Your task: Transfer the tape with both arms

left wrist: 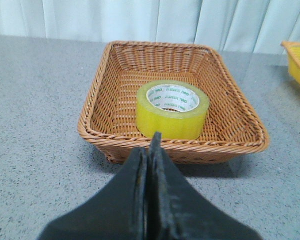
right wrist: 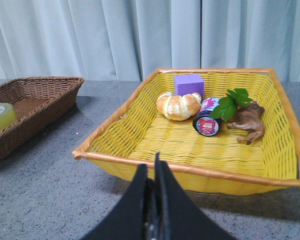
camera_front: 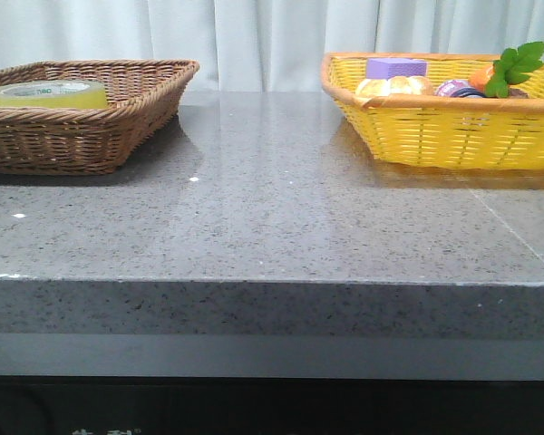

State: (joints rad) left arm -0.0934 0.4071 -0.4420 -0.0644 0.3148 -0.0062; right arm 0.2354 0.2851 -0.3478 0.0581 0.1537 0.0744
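The tape [left wrist: 172,110], a yellow roll with a white core and green lettering, lies flat in the brown wicker basket [left wrist: 97,100]. It also shows in the front view [camera_front: 45,93] at the far left and in the right wrist view [right wrist: 0,116]. My left gripper [left wrist: 149,147] is shut and empty, on the near side of the basket, short of its rim. My right gripper [right wrist: 152,167] is shut and empty, in front of the yellow basket [right wrist: 140,125]. Neither gripper shows in the front view.
The yellow basket [camera_front: 435,136] at the back right holds a croissant [right wrist: 179,105], a purple block [right wrist: 188,84], a small round tin [right wrist: 208,122], a green leafy sprig [right wrist: 230,102] and a brown toy animal [right wrist: 247,122]. The brown basket [camera_front: 118,127] stands back left. White curtains hang behind the grey stone table [camera_front: 272,217].
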